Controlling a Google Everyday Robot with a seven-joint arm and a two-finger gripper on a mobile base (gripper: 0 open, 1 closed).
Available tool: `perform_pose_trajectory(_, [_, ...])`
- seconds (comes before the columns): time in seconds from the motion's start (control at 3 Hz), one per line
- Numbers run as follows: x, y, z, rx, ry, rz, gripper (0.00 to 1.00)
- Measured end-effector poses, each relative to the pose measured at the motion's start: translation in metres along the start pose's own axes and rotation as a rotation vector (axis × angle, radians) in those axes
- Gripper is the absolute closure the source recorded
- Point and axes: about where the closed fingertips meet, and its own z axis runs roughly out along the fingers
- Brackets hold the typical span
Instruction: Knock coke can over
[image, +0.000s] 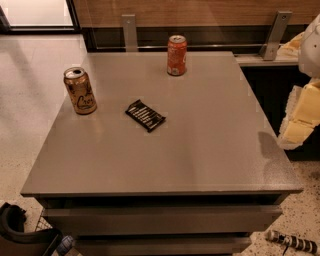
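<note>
Coke can (176, 55) stands upright near the far edge of the grey table (200, 150), a little right of the middle, its silver top facing up and whitish markings on its orange-red side. Nothing touches it. Closer to the camera and left of it, a black snack packet (145, 115) with pale stripes lies flat near the middle of the tabletop. Further left, near the left edge, a gold-brown can (80, 91) with script lettering stands upright, well apart from the coke can. The gripper (298, 125), pale and yellowish, hangs off the table's right side, well apart from the coke can and touching nothing on the table; whether it is released or clenched I cannot tell. A striped object (294, 242) lies on the speckled floor (30, 90) at the lower right.
</note>
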Motion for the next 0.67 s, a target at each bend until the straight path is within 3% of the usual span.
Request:
perform_pose_trajectory(0.33, [0.000, 0.000, 0.000, 0.000, 0.000, 0.000, 0.00])
perform_pose_trajectory(0.67, [0.000, -0.024, 0.001, 0.064, -0.032, 0.026, 0.00])
